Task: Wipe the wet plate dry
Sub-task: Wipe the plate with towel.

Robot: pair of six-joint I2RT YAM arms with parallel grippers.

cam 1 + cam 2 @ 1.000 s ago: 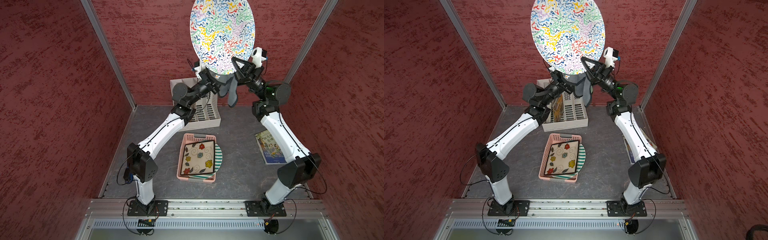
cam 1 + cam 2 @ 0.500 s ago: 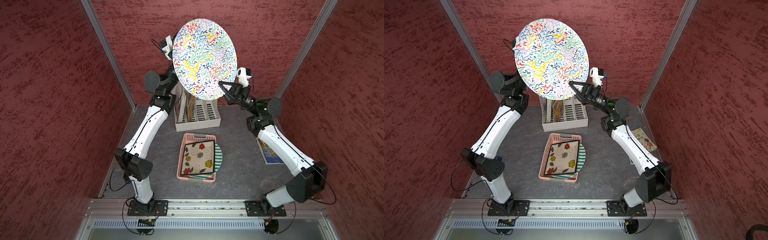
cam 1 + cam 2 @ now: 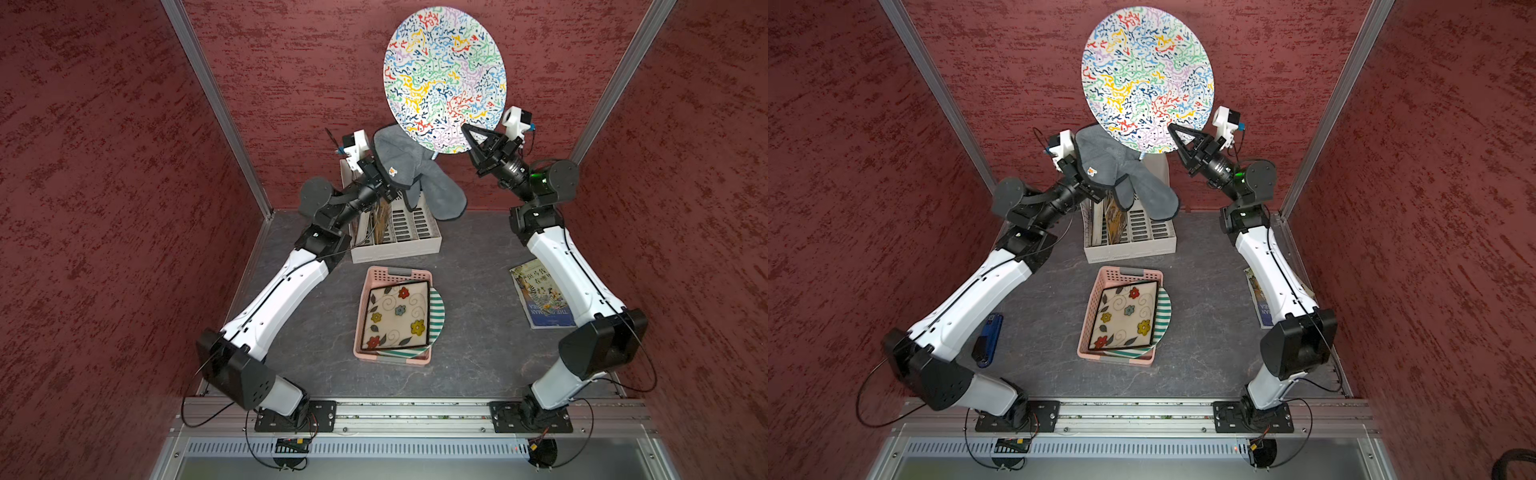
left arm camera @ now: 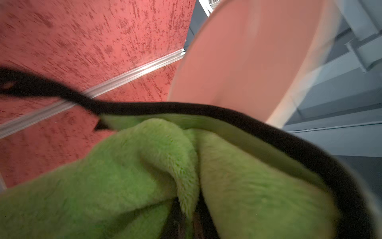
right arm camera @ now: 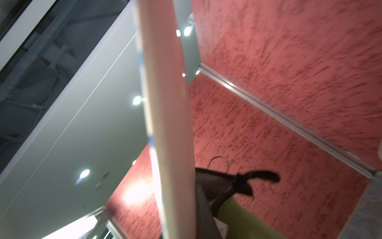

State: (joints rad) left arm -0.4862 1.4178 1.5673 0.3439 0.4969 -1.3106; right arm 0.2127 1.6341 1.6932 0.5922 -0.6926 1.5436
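Observation:
A round plate (image 3: 444,79) (image 3: 1148,79) with colourful squiggles is held high before the back wall, tilted on edge. My right gripper (image 3: 467,131) (image 3: 1173,131) is shut on its lower right rim. In the right wrist view the plate (image 5: 167,124) runs edge-on, and a dark finger shows against it at the bottom. A cloth (image 3: 415,174) (image 3: 1121,174), grey on one side and green on the other, hangs at the plate's lower left rim. My left gripper (image 4: 189,225) is shut on a fold of the cloth (image 4: 144,175), with the plate's pale underside (image 4: 248,62) just beyond.
A white dish rack (image 3: 415,241) stands at the back under the cloth. In front of it a pink basket (image 3: 399,274) holds a square flowered plate (image 3: 395,318) and a green striped plate (image 3: 436,307). A book (image 3: 540,295) lies right, a blue object (image 3: 988,332) left.
The plate has swung from the left back to the right with the right gripper. The left arm has come out from behind it, and the cloth now hangs at its lower left rim.

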